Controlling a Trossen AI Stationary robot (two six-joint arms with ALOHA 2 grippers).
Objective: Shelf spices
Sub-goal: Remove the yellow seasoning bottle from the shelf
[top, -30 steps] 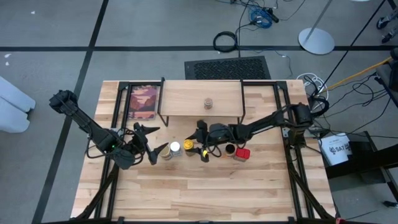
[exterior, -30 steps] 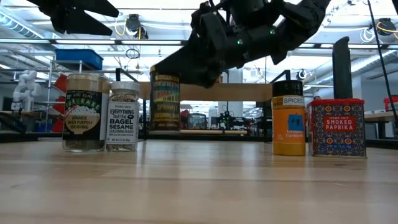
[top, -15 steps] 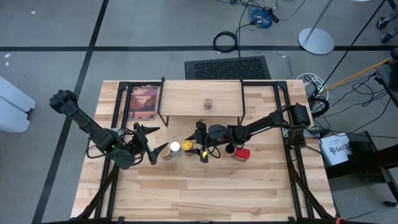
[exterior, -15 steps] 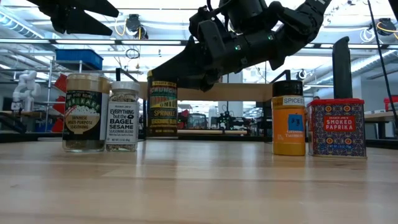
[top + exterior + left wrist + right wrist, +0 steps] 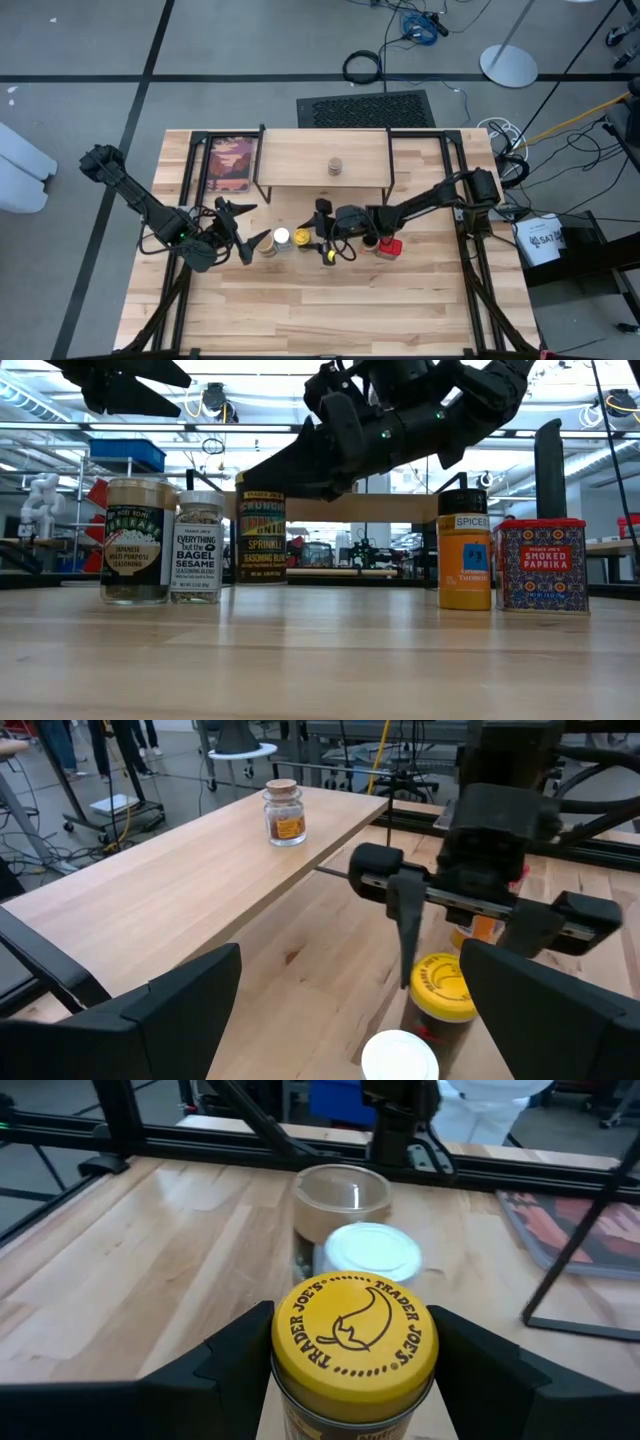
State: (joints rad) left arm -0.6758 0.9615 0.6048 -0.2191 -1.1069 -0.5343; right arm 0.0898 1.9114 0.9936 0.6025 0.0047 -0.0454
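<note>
We see the right gripper (image 5: 350, 1380) clasping the yellow-lidded jar (image 5: 352, 1350) just above the desk (image 5: 330, 300), beside the white-lidded jar (image 5: 372, 1252). The left gripper (image 5: 252, 226) hovers spread wide nearby; one tan jar (image 5: 336, 166) stands on the shelf (image 5: 300, 160)

Workshop floor around a light-wood worktop (image 5: 330, 300)

Grey floor (image 5: 250, 40) crossed by dark tape lines; a black ribbed mat (image 5: 365, 108), coiled cables (image 5: 362, 66) and a round white stand base (image 5: 508, 66) lie beyond the worktop's far edge.
</note>
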